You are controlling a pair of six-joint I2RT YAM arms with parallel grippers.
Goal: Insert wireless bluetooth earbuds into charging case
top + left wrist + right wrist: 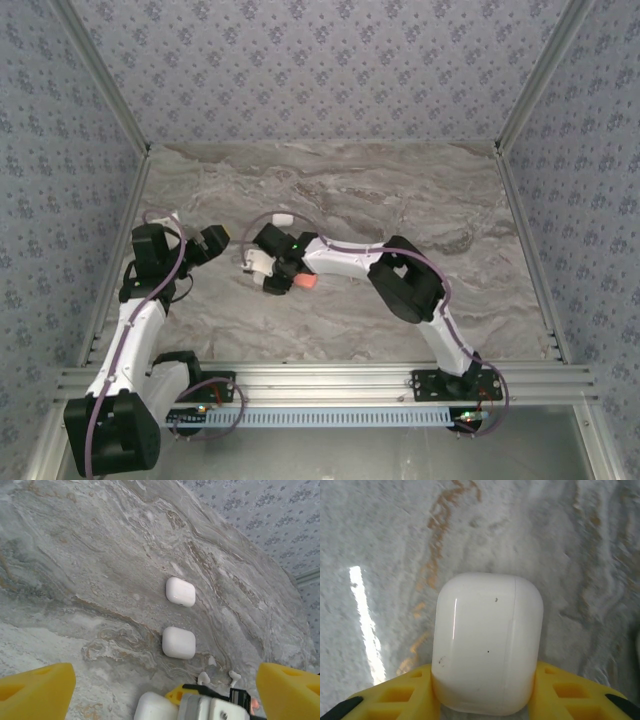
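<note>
The white charging case [487,645] is pinched at its flanks by the right pincer [485,675], with two white earbuds [202,678] seen just beside it, ahead of the spread left pincer [162,690].

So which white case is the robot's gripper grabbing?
The white case between the yellow fingers of the right gripper; the other two cases lie loose on the table.

- A grey marbled bench [75,580] is carrying everything.
- A white case [180,591] and a second case [178,642] are lying near each other.
- A third case [154,707] and two earbuds [203,678] are lying nearby.
</note>
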